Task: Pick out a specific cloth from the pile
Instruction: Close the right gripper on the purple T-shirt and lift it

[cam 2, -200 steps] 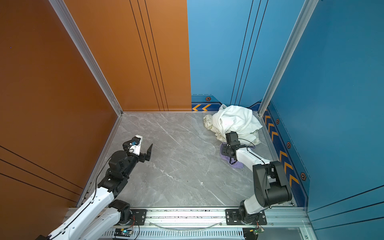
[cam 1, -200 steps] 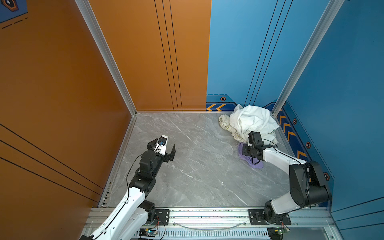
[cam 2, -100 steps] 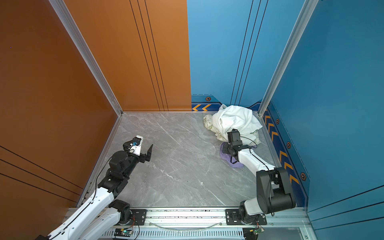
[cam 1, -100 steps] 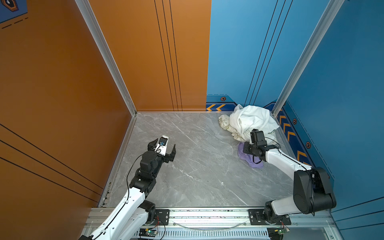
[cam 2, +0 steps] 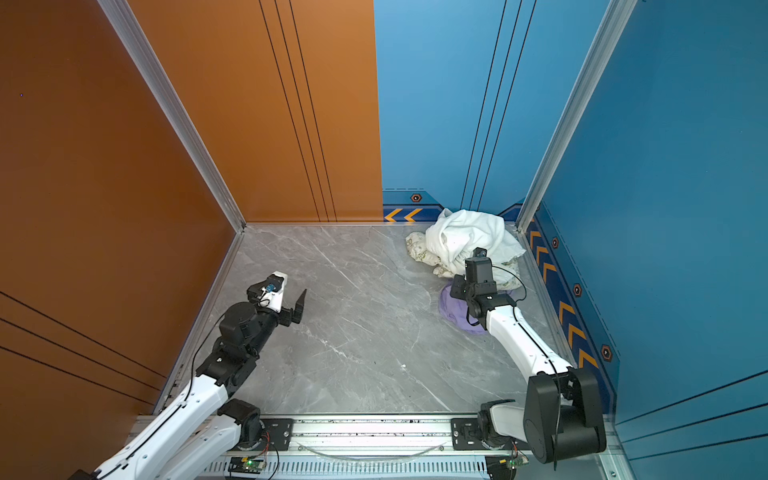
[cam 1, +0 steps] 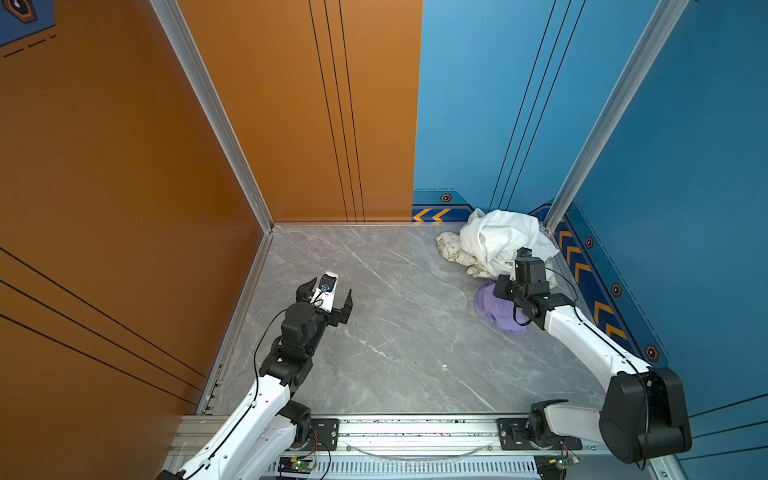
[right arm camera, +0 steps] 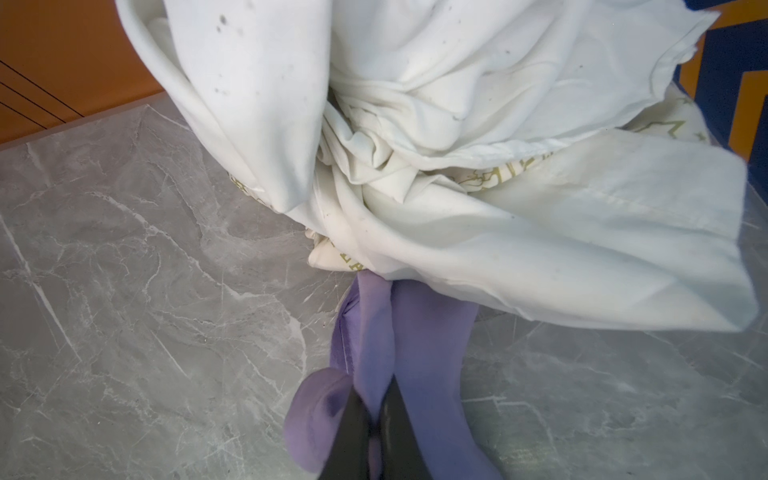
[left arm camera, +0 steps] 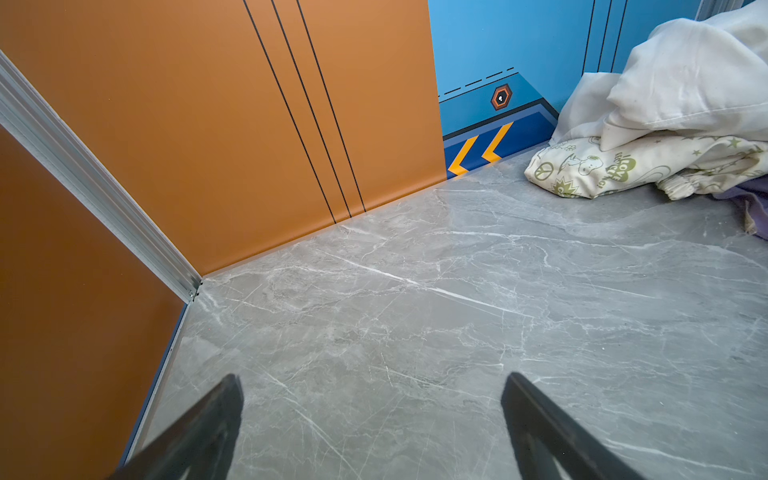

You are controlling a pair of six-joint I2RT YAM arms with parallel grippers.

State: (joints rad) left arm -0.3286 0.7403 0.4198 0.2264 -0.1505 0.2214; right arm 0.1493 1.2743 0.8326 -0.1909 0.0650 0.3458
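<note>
Grasp made — the right tool (right arm camera: 376,409) is pinched shut on the lavender cloth (right arm camera: 419,332), whose far end lies under the pile (right arm camera: 457,124); pulling it free remains. The left tool (left arm camera: 372,377) gapes empty.

The table (cam 1: 395,332) is a smooth grey marble-look surface with a faint sheen. The purple cloth (right arm camera: 424,353) is soft matt knit; the pile (right arm camera: 457,104) is matt, creased white and cream fabric. The corner post (cam 1: 206,104) is brushed metal; the right fingers (right arm camera: 348,434) look like matt black plastic.
</note>
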